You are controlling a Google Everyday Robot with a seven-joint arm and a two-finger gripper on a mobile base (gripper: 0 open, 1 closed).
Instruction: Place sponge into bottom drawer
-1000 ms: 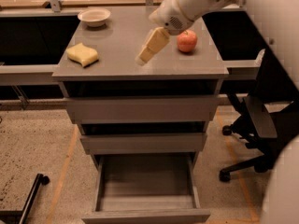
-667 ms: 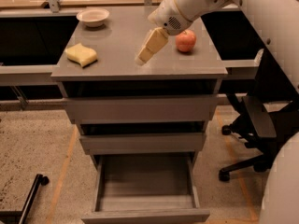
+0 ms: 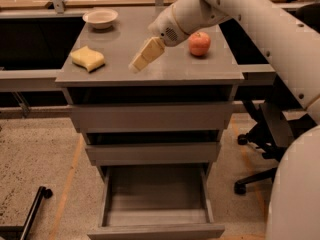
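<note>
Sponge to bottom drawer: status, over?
Gripper above cabinet top, between sponge and apple, touching neither. Sponge lies on top, ungrasped. Bottom drawer pulled open. Nothing between gripper and sponge.

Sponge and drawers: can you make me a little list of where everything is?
sponge: lying on the left of the cabinet top, nothing touching it
bottom drawer: pulled open, nothing inside
gripper: tilted down over the middle of the cabinet top, between the sponge and the apple, not at the sponge
apple: red, on the right of the top
bowl: at the back left of the top
job: not done, the sponge is not yet in the drawer
</note>
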